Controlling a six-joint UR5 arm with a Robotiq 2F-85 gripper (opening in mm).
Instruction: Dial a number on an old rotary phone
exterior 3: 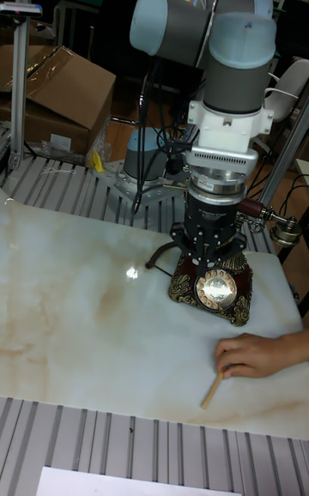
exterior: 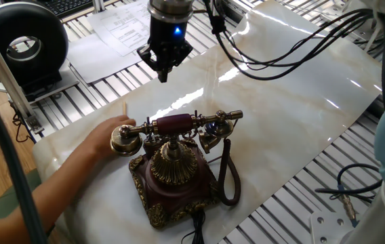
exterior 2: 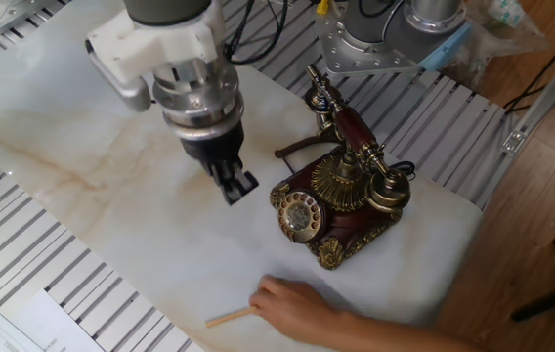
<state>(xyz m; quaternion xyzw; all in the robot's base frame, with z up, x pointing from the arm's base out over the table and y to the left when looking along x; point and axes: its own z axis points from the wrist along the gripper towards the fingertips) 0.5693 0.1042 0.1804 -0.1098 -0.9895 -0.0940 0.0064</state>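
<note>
While hovering over bare marble with nothing between them, the gripper (exterior 2: 235, 186) fingers look pressed together into a single tip, at about ten o'clock from the old rotary phone (exterior 2: 341, 200) in the other fixed view. Judged as the approach step: not yet touching the rotary dial (exterior 2: 300, 215), which faces outward at seven o'clock on the maroon base. Phone standing near the five-o'clock edge of the marble slab (exterior 2: 82, 156), handset (exterior: 175, 126) resting crosswise in its cradle. Dialing probably calls for sinking the tip into one finger hole and sweeping round the dial's arc, with care not to shove the base sideways. A person's hand (exterior 2: 292, 305) at six o'clock from the phone, reaching to a wooden stick (exterior 2: 229, 317); worth keeping clear of. Finger holes and numerals too small to read. In the tall fixed view, wrist blocking much of the phone; in one fixed view, dial hidden behind the brass dome (exterior: 172, 163).
</note>
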